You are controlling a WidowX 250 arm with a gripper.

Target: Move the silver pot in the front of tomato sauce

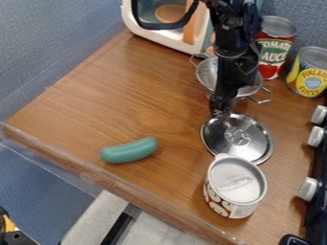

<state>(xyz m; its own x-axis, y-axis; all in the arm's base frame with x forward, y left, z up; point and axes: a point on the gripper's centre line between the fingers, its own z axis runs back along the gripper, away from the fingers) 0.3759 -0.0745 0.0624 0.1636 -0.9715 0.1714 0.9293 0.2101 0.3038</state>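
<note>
The black gripper (222,111) hangs down from the top edge, between the silver pot and a round silver lid. Behind the arm stands the silver pot (205,74), a colander-like vessel with wire handles at its left and right; the arm hides its middle. The red tomato sauce can (273,53) is upright at the back right, just beyond the pot's right side. Whether the gripper touches the pot or the lid cannot be made out.
The silver lid (256,143) lies on the wooden table (108,100), with a white-topped can (237,182) in front. A green sausage-shaped toy (129,150) lies left. A pineapple can (310,72) stands right, a toy oven (167,33) behind, and stove knobs (308,189) line the right edge.
</note>
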